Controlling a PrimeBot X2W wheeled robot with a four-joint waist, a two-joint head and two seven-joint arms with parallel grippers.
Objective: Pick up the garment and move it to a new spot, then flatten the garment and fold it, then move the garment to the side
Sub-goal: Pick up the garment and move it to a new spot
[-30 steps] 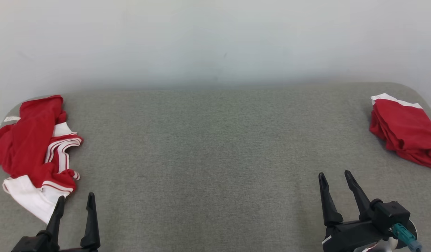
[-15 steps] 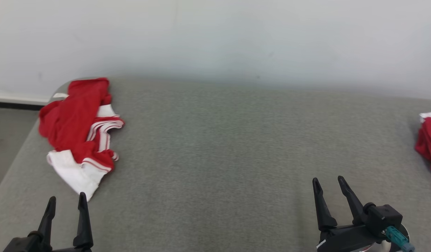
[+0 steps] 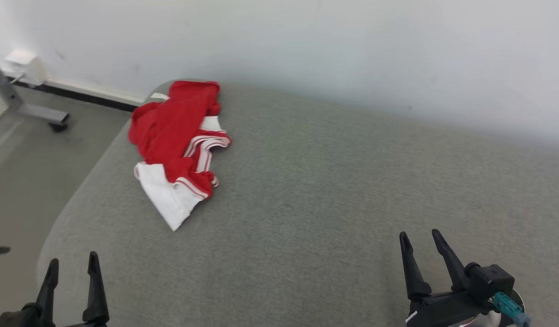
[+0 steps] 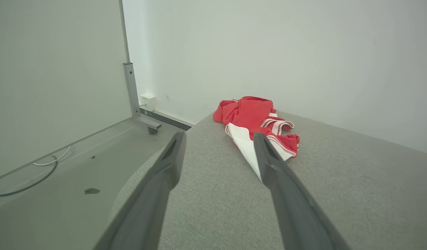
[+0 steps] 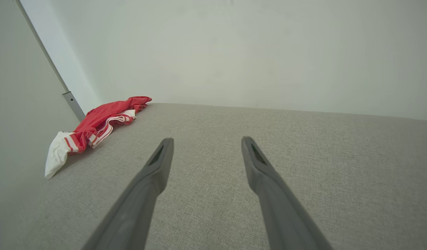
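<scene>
A crumpled red and white garment (image 3: pixel 177 141) lies near the far left corner of the grey padded table (image 3: pixel 316 195). The left wrist view has the garment (image 4: pixel 257 121) just past the fingertips, and it lies far off to the left (image 5: pixel 95 130) in the right wrist view. My left gripper (image 3: pixel 72 263) hangs open at the lower left, over the table's near left edge, short of the garment. My right gripper (image 3: pixel 420 238) is open at the lower right, above bare table. Nothing sits between either pair of fingers.
To the left of the table lies grey floor (image 3: pixel 29 159), with a metal stand foot (image 3: pixel 38 113), a white wall box (image 3: pixel 22 61) and a loose cable (image 4: pixel 43 166). A white wall (image 3: pixel 334 50) runs behind the table. Bare grey surface stretches right of the garment.
The head camera has swung left: the garment now sits nearer the picture's middle, the floor has come into view, and the second red pile at the right has left the picture. Both grippers stay open.
</scene>
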